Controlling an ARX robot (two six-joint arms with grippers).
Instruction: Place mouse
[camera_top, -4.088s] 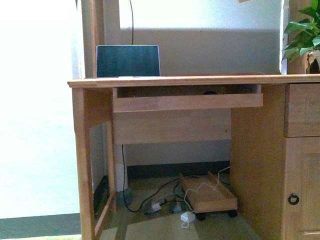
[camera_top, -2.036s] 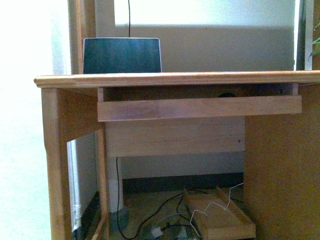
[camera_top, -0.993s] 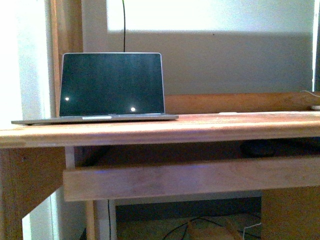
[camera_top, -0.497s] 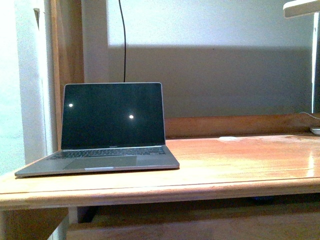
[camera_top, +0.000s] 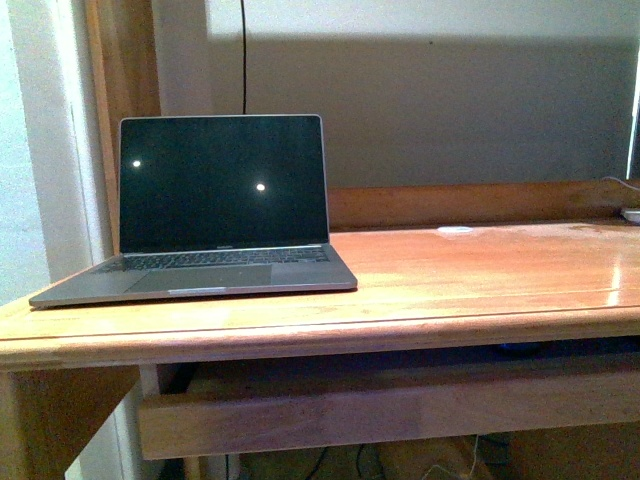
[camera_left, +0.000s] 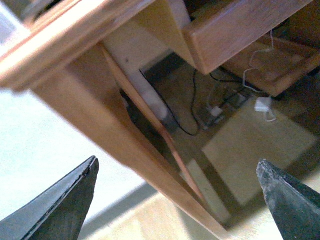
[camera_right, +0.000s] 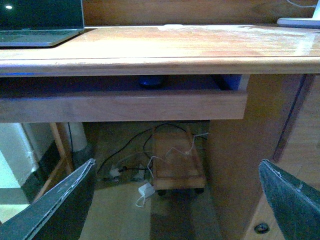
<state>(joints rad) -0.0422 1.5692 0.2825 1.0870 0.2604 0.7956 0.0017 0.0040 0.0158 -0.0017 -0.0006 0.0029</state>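
Because neither gripper held anything at this moment, the step in hand was judged to be the reach for the mouse rather than its placement. The right gripper stood with its jaws spread wide, its dark fingers at the lower corners of the right wrist view with nothing between them. It faced the desk front from below the level of the desktop. The left gripper was likewise wide open and empty, aimed past a desk leg toward the floor, well apart from the work. The mouse lay as a small dark oval in the pull-out tray beneath the desktop, about midway along it, behind the tray's front board and in deep shadow. It could not be identified with certainty in the front view. An open laptop occupied the left part of the desktop, with bare wood to its right. To do the step well, the right arm would probably need to enter the narrow gap between front board and desktop level and straight. It should keep the jaws wide until they straddled the mouse, then close low on its sides, since the smooth domed top could slip. Contact with the board or the desktop's underside was judged the main hazard. Cables and a wheeled wooden stand lay on the floor below.
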